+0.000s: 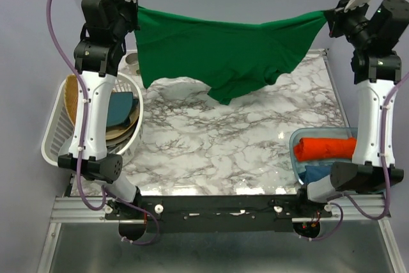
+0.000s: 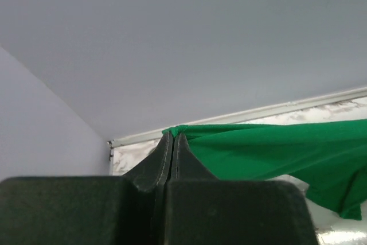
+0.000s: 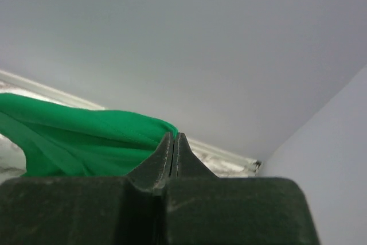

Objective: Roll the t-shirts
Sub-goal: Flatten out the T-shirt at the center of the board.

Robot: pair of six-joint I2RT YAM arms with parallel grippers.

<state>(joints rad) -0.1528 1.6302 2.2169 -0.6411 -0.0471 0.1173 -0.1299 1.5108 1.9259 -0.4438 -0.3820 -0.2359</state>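
Note:
The bright green t-shirt [image 1: 223,52] hangs stretched in the air between my two raised grippers, sagging in the middle above the far part of the marble table [image 1: 211,151]. My left gripper [image 1: 135,9] is shut on its left corner; the left wrist view shows the jaws [image 2: 174,137] pinched on the green cloth [image 2: 275,147]. My right gripper [image 1: 331,15] is shut on its right corner; in the right wrist view the shut jaws [image 3: 174,136] hold green cloth [image 3: 74,136]. An orange-red roll [image 1: 327,148] and a blue roll [image 1: 317,174] lie in a clear bin at the right.
A white laundry basket [image 1: 57,132] at the left edge holds a dark teal plate [image 1: 120,108] and other flat items. The clear bin [image 1: 295,151] sits at the table's right front. A grey wall stands behind the table.

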